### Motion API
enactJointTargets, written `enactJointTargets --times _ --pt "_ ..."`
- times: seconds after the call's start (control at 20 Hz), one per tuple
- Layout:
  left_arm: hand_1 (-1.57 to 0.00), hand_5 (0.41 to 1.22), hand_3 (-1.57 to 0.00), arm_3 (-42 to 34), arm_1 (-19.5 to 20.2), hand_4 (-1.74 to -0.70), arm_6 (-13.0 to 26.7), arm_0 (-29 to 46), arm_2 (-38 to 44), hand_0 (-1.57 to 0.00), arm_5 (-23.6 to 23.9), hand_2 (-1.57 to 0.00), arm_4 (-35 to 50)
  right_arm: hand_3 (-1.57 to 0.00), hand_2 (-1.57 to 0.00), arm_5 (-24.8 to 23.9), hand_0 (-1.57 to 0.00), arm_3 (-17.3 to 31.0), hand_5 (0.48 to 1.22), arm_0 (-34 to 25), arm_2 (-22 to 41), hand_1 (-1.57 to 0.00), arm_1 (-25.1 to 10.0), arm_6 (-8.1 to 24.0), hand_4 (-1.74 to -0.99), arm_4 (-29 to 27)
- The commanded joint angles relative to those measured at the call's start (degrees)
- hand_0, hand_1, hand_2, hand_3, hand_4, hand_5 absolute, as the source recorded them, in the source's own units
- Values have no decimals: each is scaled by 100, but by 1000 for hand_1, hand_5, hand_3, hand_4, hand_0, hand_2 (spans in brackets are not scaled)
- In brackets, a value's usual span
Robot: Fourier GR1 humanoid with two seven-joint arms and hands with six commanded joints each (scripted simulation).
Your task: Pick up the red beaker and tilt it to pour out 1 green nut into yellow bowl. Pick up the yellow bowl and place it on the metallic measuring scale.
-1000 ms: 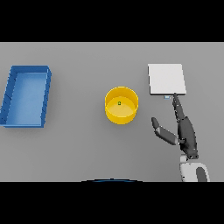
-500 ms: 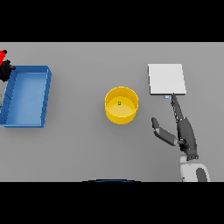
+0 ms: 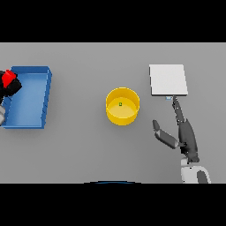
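Head view: grey table (image 3: pixel 88 150), blue tray (image 3: pixel 27 98).

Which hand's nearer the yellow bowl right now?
Right. The right hand sits open just right of and below the yellow bowl; the left hand is at the far left edge, curled on the red beaker.

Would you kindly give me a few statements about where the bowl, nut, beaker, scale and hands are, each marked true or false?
1. The yellow bowl sits on the scale. False: it stands on the table, left of the scale.
2. A green nut lies in the bowl. True.
3. The right hand grips the bowl. False: it is open, beside the bowl.
4. The red beaker is at the blue tray's far left, in the left hand. True.
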Motion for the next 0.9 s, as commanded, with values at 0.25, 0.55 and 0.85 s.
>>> enactJointTargets --times 0.25,0.55,0.85 --pt "-483 723 -462 -623 488 -916 -3 105 -207 -596 -1094 -490 676 1 1 35 1 -89 667 106 5 1 -58 37 -1182 0" --pt "-126 678 -120 -579 506 -797 -195 130 -98 -156 -1246 -128 878 1 1 103 1 -153 663 83 1 1 -62 183 -1187 -76" --pt "-32 674 -31 -508 382 -781 -529 42 25 -40 -1026 -33 860 1 1 60 1 -90 677 -108 240 1 -125 276 -1175 395"
